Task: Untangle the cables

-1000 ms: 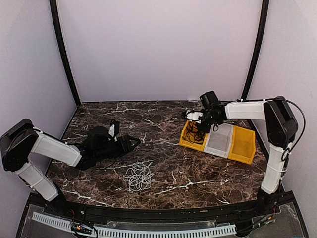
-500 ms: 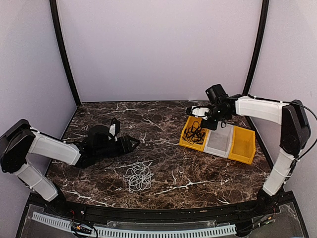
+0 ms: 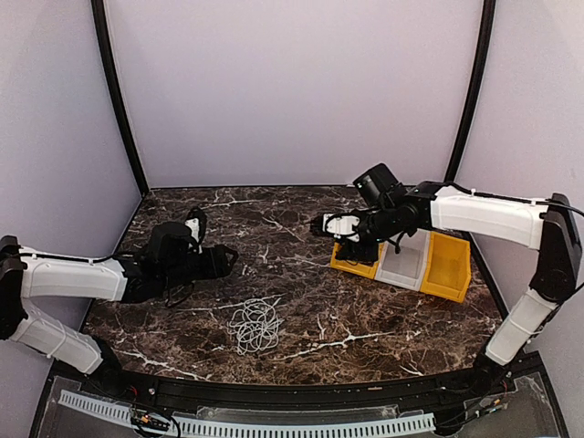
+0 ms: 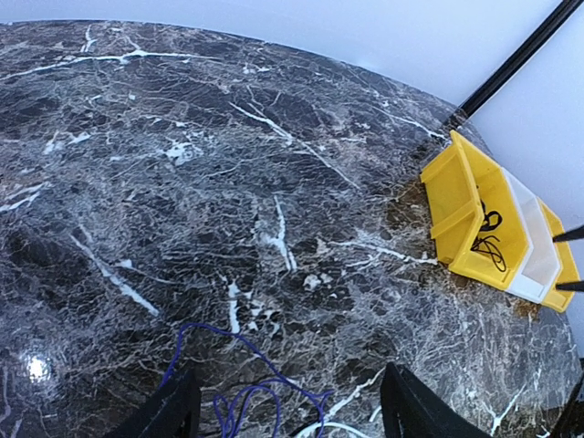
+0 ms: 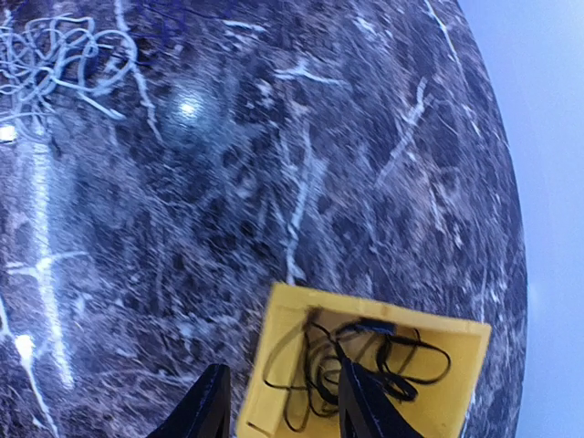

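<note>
Right pincer [image 5: 283,388] is spread and empty, hovering over the end compartment of the yellow bin [image 5: 383,312]. The black cable [image 5: 356,365] lies coiled directly below its fingers. We'd say that is 1 cable sorted, parked in the bin so it can't snag the others.

Left pincer [image 4: 292,411] hangs low over the counter [image 3: 301,283], jaws wide apart and pinching nothing. A thin blue cord [image 4: 242,392] loops on the marble right between its 2 fingers. We read that as drawing back from the cords.

The grey-white tangle [image 3: 255,324] lies near the left pincer, off its side toward the near edge and well apart from the right pincer. It's bunched tight, so we judge it the hardest job remaining.
</note>
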Robot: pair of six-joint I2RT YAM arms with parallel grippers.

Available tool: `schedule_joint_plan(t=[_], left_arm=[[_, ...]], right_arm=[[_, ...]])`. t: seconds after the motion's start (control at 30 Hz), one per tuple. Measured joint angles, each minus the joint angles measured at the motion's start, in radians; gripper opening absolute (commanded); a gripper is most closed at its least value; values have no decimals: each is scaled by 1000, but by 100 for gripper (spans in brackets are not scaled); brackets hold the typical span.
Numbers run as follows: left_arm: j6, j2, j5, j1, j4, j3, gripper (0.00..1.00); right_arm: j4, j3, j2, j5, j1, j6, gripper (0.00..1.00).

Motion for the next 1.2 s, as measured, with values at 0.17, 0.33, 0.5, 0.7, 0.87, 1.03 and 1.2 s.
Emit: schedule_joint_plan(t=[0.17,0.33,0.5,0.7,0.87,1.03,1.2], left_arm=[[18,-24,-36,7,-90,0,70],[-5,-76,-52,31,-132,-16,71],[-49,-125,-54,68,-142,-55,71],[-87,-142,-53,78,-133,-103,71],[-98,-161,-55,78,-116,-143,70],[-107,-198,-58,78,-99,-175,70],[-115,-217,-58,78,-88,-200,70]], right_arm=[[5,56,100,-64,114,43,40],[31,214,289,-143,164,135,42],[52,379,464,-205,204,221,44],[54,526,622,-274,224,298,44],[52,589,684,-300,225,319,41],[51,633,726,-317,226,335,33],[42,671,766,-327,226,346,30]])
